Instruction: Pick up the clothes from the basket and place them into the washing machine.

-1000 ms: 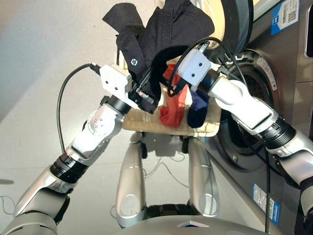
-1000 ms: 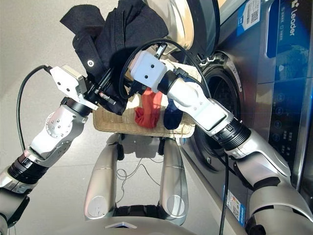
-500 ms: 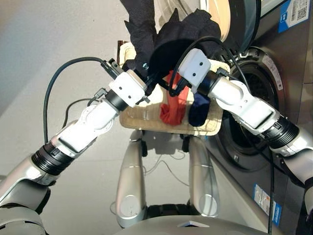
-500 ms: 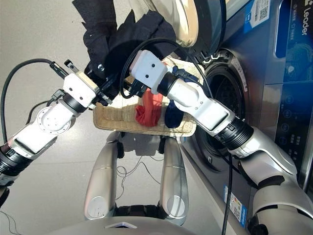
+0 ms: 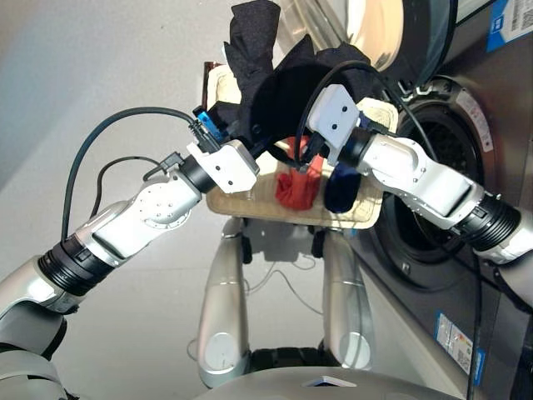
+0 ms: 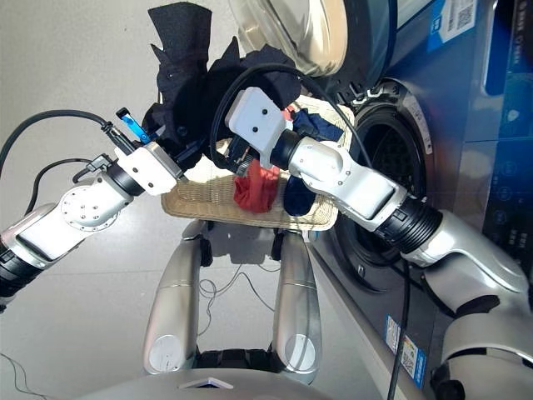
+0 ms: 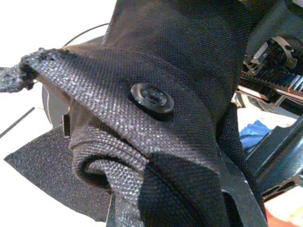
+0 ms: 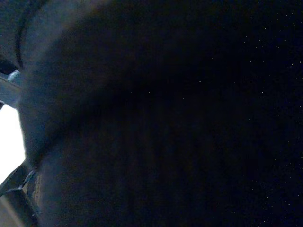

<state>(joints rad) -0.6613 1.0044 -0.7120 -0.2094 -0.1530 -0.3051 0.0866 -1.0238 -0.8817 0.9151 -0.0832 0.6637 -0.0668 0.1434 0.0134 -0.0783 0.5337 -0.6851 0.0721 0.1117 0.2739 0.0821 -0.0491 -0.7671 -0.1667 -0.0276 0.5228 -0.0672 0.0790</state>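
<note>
I hold the black garment [image 5: 275, 92] bunched up over the far left part of the cream wicker basket [image 5: 250, 202]. My left gripper [image 5: 239, 135] and right gripper [image 5: 306, 155] are both shut on it from either side, fingers buried in cloth. In the left wrist view its weave and a black button [image 7: 152, 97] fill the picture; dark cloth [image 8: 165, 118] covers the right wrist view. The coral-red garment [image 5: 296, 190] and the navy garment [image 5: 340, 188] lie in the basket under my right wrist. The washing machine [image 5: 437, 187] stands at the right, porthole open, door [image 5: 391, 29] swung out behind the garment.
Black cables loop off both wrists, one [image 5: 108, 142] to the left and one [image 5: 333, 71] over the garment. The basket rests on a low stand with castors [image 5: 243, 250] right beside the machine's front. Grey floor [image 5: 100, 67] stretches left.
My left arm has swung in toward the basket, carrying the black garment right, closer to the open door. The coral garment has stayed lying in the basket.
</note>
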